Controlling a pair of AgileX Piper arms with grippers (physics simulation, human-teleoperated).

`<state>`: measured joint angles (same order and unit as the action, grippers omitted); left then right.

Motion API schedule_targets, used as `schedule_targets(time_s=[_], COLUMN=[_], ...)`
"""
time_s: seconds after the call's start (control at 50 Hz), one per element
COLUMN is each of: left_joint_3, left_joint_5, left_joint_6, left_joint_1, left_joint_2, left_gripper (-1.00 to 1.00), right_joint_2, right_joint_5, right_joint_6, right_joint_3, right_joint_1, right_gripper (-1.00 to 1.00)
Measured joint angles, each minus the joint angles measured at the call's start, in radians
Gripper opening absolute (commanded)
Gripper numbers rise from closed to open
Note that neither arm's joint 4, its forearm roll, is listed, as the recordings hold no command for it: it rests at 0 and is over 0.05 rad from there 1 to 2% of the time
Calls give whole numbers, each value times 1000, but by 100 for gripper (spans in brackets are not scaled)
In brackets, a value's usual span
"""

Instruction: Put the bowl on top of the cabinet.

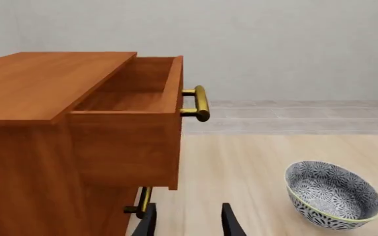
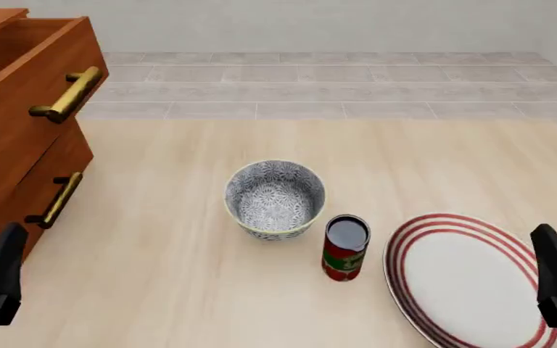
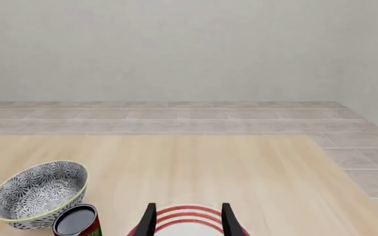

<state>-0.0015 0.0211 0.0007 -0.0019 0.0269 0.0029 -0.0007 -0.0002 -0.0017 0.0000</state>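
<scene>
Nothing of the task is done, as I read it. The deep round bowl with blue-grey floral pattern and pale yellowish rim (image 2: pixel 275 199) sits upright on the pale wooden desk (image 2: pixel 182 290), at the centre of the front view, untouched by either arm. Just beside it, toward the lower right of the frame, stands a small red can with a dark top (image 2: pixel 345 247), and further right lies a flat white plate with red rings (image 2: pixel 463 279).

The large reddish-brown wooden cabinet (image 2: pixel 8 138) fills the upper left of the front view. Its top drawer (image 1: pixel 136 103) is pulled out, brass bar handle (image 2: pixel 67 95) forward. The cabinet's flat top (image 1: pixel 38 81) shows bare in the left wrist view, so the landing spot looks free.

My left gripper (image 1: pixel 189 221) hangs at the lower left of the front view, near the cabinet's lower drawer, fingers parted and holding nothing. My right gripper (image 3: pixel 187 220) sits at the lower right, over the near edge of the plate, fingers likewise apart and empty.

Left to do, by my judgement: reach to the bowl, grasp its rim, lift it clear of the can, carry it up and left, and set it on the cabinet top behind the open drawer. The whole job remains.
</scene>
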Motion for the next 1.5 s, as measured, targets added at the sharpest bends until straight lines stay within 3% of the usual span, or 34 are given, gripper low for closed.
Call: schedule_targets(time_s=[0.5, 0.94, 1.5], left_joint_3=[-1, -12, -50], left_joint_5=[-21, 130, 254], left_joint_6=[9, 57, 96], left_joint_1=[-17, -178, -296], left_joint_2=[-9, 192, 411], left_gripper=[100, 100, 100], right_joint_2=[4, 4, 4], right_joint_5=[-1, -1, -1], right_joint_6=[0, 0, 0], right_joint_3=[-2, -3, -3], right_joint_1=[0, 0, 0], right_gripper=[100, 100, 100])
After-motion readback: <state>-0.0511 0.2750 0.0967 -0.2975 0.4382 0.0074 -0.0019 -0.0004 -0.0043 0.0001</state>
